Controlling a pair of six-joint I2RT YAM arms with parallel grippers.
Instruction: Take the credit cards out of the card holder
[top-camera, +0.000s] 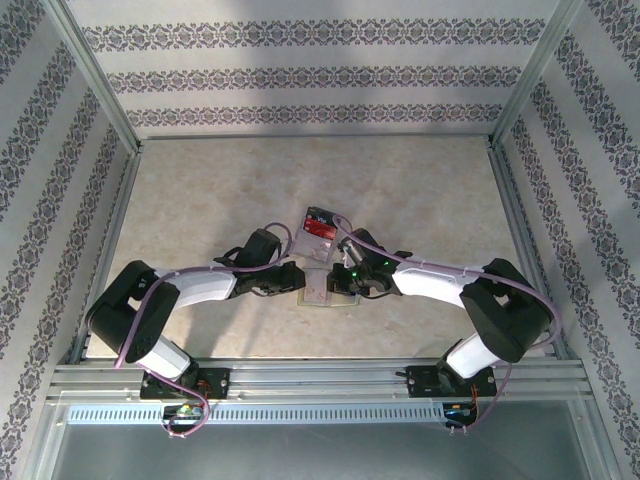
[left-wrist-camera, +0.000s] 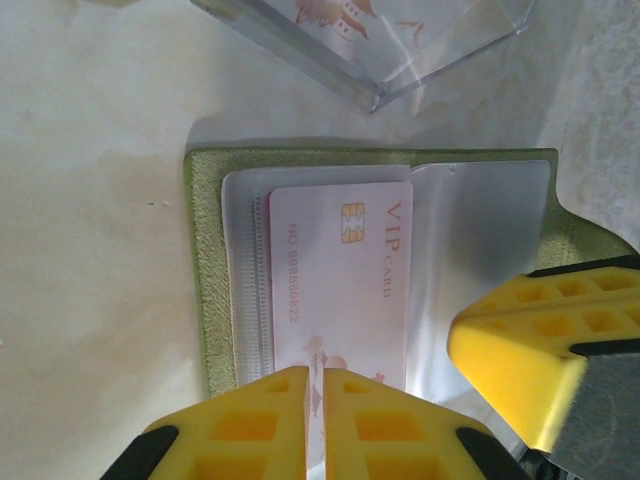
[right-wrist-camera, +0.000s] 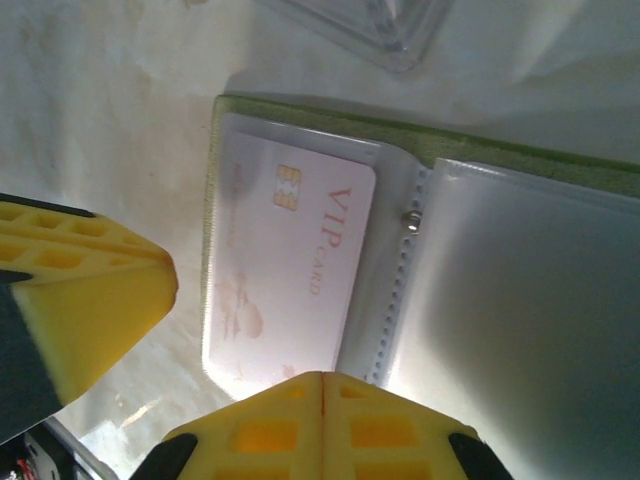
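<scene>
We count one flat yellow-green folding card holder (left-wrist-camera: 212, 300), one pale rectangular plastic credit card (left-wrist-camera: 335, 280) that we can see inside its clear sleeves, one small clear plastic box (top-camera: 320, 224), two yellow-fingered grippers, the left gripper (left-wrist-camera: 322, 390) and the right gripper (right-wrist-camera: 322, 395)

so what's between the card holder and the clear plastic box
Just a bare, shadowed strip of table, seen in the left wrist view; the clear plastic box and the card holder lie apart.
</scene>
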